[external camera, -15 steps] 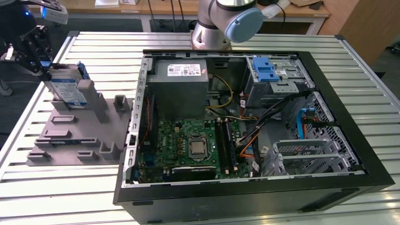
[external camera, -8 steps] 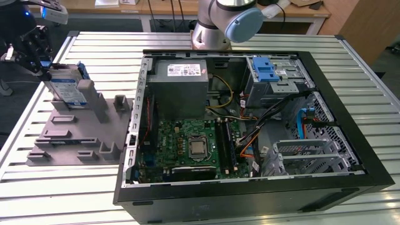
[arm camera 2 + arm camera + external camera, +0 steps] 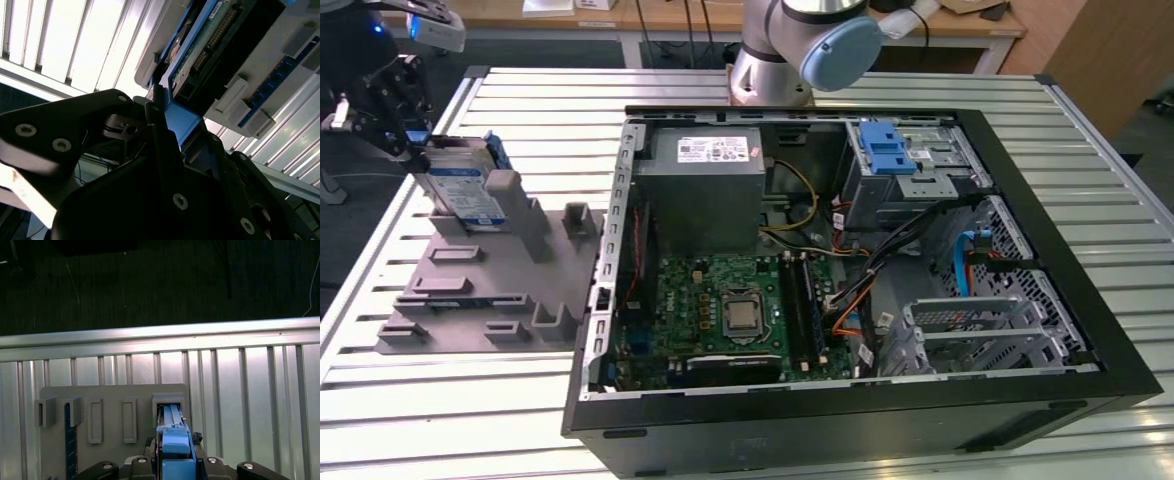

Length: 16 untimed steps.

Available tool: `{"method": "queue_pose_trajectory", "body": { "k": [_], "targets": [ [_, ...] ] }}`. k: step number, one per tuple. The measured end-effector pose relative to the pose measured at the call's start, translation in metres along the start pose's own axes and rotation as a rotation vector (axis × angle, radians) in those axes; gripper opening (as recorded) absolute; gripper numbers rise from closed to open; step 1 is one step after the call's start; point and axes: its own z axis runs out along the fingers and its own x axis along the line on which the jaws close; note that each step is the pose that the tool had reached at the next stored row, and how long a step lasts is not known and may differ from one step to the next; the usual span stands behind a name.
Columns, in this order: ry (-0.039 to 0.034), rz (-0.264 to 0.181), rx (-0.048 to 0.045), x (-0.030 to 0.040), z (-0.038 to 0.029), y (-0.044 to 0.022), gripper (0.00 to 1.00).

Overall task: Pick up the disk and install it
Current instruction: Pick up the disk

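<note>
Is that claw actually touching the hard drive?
Touching. In the second wrist view, the end effector clamps the disk by its blue bracket, no gap visible.

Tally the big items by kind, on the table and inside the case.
Disk, standing in the holder: 1
Grey slotted holder: 1
Open computer case: 1
Power supply: 1
Drive cage with blue latch: 1
Motherboard: 1
Robot arm: 1
Total: 7
</note>
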Motion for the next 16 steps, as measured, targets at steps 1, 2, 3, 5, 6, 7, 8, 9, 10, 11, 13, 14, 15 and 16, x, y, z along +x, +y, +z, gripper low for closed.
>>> {"method": "queue_pose_trajectory", "body": {
  "k": [1,2,3,5,6,7,8,9,10,11,13,14,15,16],
  "targets": [
    [-0.0001,0.0,0.0002,0.0,-0.0006,0.0,0.36],
    [-0.0001,0.0,0.0003,0.0,-0.0014,0.0,0.36],
    [0.0001,0.0,-0.0002,0.0,-0.0025,0.0,0.36],
    [0.0001,0.0,-0.0002,0.0001,-0.0041,0.0,0.36],
    [0.0001,0.0,-0.0002,0.0001,-0.0048,0.0,0.36],
    [0.0002,0.0,-0.0004,0.0001,-0.0057,0.0,0.36],
    [0.0001,0.0,-0.0003,0.0001,-0.0064,0.0,0.36],
    [0.0001,0.0,-0.0003,0.0001,-0.0071,0.0,0.36],
    [0.0002,0.0,-0.0004,0.0001,-0.0077,0.0,0.36],
    [0.0002,0.0,-0.0003,0.0001,-0.0083,0.0001,0.36],
    [0.0002,0.0,-0.0003,0.0002,-0.0096,0.0001,0.36],
    [0.0001,0.0,-0.0003,0.0002,-0.0102,0.0001,0.36],
    [0.0001,0.0,-0.0002,0.0002,-0.0107,0.0001,0.36],
    [0.0002,0.0,-0.0003,0.0002,-0.0113,0.0001,0.36]
  ]
}}
